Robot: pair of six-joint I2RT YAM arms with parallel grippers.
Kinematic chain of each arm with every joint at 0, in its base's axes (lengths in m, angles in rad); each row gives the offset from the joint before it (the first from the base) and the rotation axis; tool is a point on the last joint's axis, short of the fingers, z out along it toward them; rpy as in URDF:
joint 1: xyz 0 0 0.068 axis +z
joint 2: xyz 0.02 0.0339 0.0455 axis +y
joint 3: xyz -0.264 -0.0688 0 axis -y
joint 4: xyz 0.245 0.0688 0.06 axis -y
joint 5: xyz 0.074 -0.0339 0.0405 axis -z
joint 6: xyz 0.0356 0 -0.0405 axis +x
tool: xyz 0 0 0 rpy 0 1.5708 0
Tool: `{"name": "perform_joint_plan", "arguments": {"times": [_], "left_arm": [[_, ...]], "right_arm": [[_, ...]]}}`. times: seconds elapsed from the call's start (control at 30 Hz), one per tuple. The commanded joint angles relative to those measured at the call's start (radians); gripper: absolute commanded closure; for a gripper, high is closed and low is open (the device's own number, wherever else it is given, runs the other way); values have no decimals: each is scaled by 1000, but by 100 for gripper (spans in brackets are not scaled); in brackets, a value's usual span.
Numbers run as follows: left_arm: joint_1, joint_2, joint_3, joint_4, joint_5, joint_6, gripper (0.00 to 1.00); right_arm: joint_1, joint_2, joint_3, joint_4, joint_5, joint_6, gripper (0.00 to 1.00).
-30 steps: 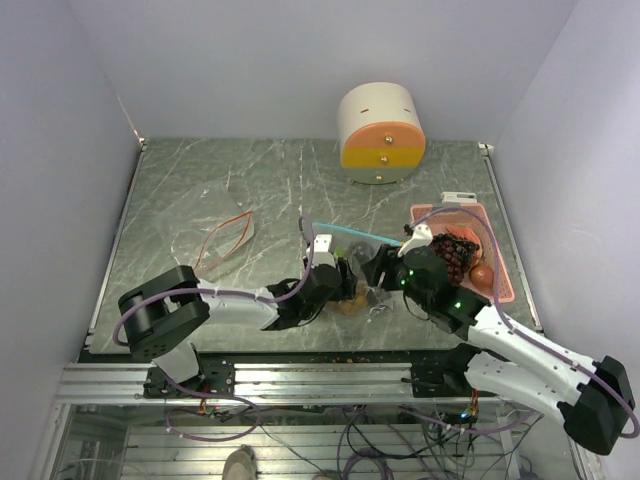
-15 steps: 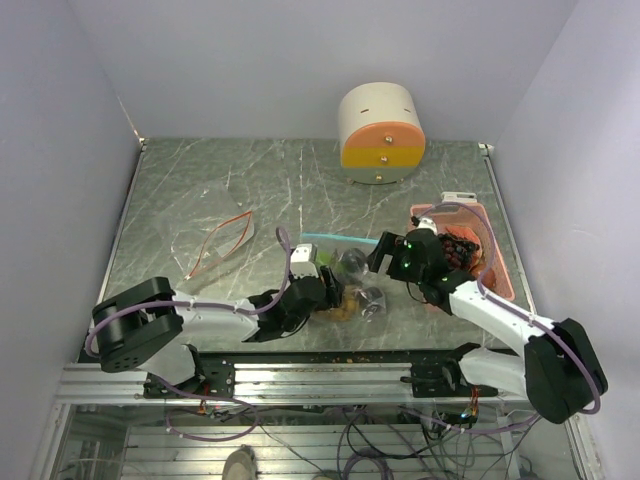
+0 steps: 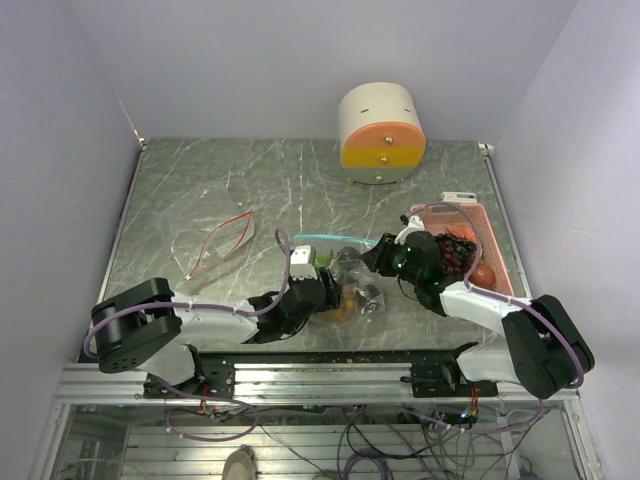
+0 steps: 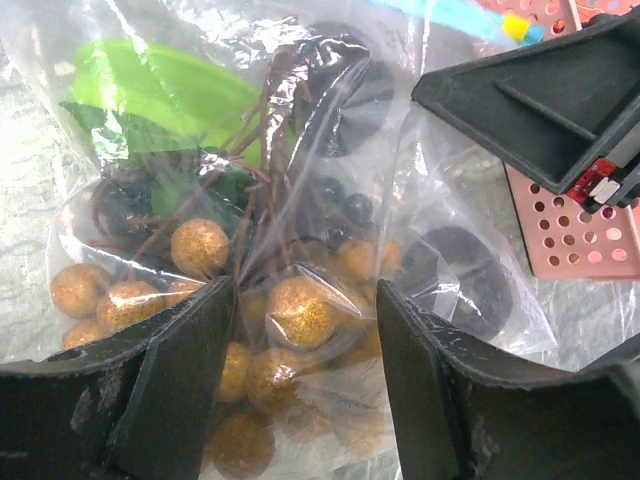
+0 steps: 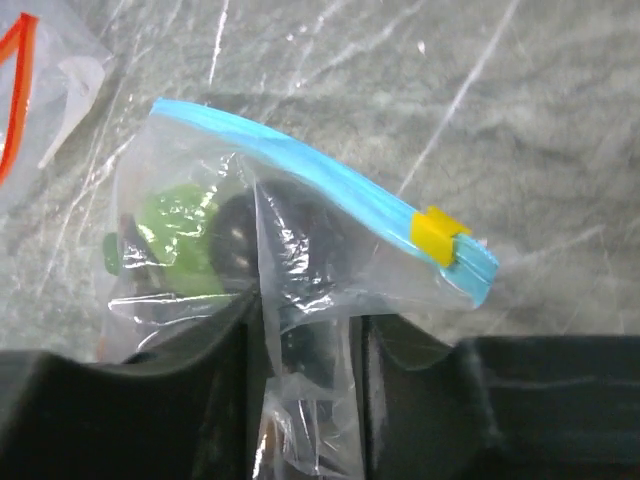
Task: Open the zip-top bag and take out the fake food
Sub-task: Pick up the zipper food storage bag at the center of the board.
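The clear zip-top bag [image 3: 350,262] lies mid-table, its blue zip strip [image 5: 320,175] shut with a yellow slider [image 5: 438,235]. Inside it show a tan-brown grape bunch [image 4: 300,310], a green piece [image 4: 160,90] and dark purple grapes [image 4: 340,100]. My left gripper [image 3: 330,290] is part open around the bag's bulging bottom, tan grapes between its fingers [image 4: 180,380]. My right gripper [image 3: 378,258] pinches a taut fold of the bag [image 5: 300,230] just below the zip. A purple grape bunch [image 3: 455,250] and a reddish-orange fruit [image 3: 482,274] lie in the pink basket [image 3: 497,262].
A round cream and orange container [image 3: 380,132] stands at the back. A second clear bag with an orange-red zip [image 3: 225,240] lies flat at the left. The pink basket sits close behind my right arm, near the table's right edge.
My right arm has come down and closed in on the bag's zip end. My left arm has moved slightly left, still holding the bag.
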Motion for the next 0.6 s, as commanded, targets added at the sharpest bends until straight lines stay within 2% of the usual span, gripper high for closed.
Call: {"name": "perform_joint_plan", "arguments": {"times": [0.0,0.1,0.23,0.43,0.57], "left_arm": [[-21,1,-27,-107,-17,-4,30],[-30,-28,-27,-123,-32,-3,30],[-64,-85,-16,-144,-65,24,29],[-160,-157,86,-304,-227,91,28],[-209,-205,118,-366,-304,97,29]], "right_arm": [[-7,-21,-13,132,-9,-60,78],[-7,-58,-10,121,-3,-94,100],[-6,-141,-18,122,-60,-136,100],[-4,-228,27,42,-165,-199,100],[-4,-312,7,53,-214,-230,100]]}}
